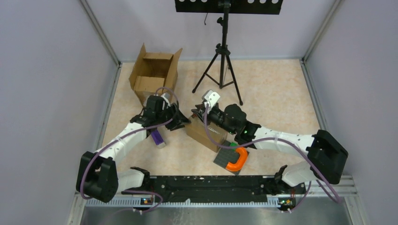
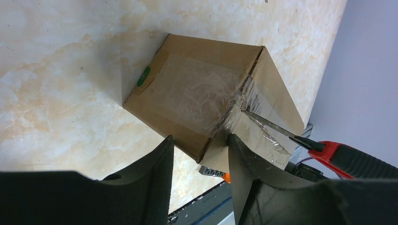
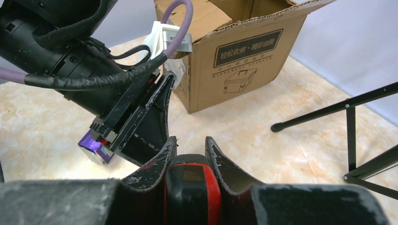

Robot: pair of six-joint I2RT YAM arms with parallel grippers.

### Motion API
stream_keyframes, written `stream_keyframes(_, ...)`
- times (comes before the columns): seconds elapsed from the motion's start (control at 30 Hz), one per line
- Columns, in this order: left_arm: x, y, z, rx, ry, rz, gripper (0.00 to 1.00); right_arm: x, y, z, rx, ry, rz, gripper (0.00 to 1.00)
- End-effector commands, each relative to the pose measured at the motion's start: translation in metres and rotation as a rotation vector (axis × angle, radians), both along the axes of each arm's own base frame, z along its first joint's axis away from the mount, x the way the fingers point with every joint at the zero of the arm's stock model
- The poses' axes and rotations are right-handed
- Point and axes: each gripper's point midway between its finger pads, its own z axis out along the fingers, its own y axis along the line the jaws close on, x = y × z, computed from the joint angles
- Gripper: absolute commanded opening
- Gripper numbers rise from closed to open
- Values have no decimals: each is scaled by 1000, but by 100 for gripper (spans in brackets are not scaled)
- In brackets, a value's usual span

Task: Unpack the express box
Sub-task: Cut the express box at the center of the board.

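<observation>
eyeing the box [image 2: 187,93], my right gripper [image 3: 190,140] pinches the knife [image 2: 347,157], its blade lying on the box's taped seam [image 2: 237,110], left gripper [image 2: 201,138] spread at its corner.

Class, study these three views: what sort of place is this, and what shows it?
Probably a robotics lab test cell: plain lilac walls box in a marble-patterned tabletop, two white-and-black robot arms are bolted along its near edge, and a black tripod stand stands at the back.

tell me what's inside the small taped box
Nothing inside shows. The box is closed, with clear tape across its seam. The knife blade reaches the crinkled tape at one edge, but no opening shows; the contents are hidden.
</observation>
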Motion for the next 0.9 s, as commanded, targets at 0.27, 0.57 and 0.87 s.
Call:
stream_keyframes(0.27, -5, 26, -38, 99, 101, 167, 38, -14, -19, -13, -82, 34, -11, 0)
stream_keyframes(0.57, -7, 31, -45, 106, 117, 205, 37, -22, -30, -14, -83, 72, -15, 0)
stream_keyframes(0.87, -6, 35, -46, 126, 114, 223, 36, -31, -45, -15, -83, 103, -28, 0)
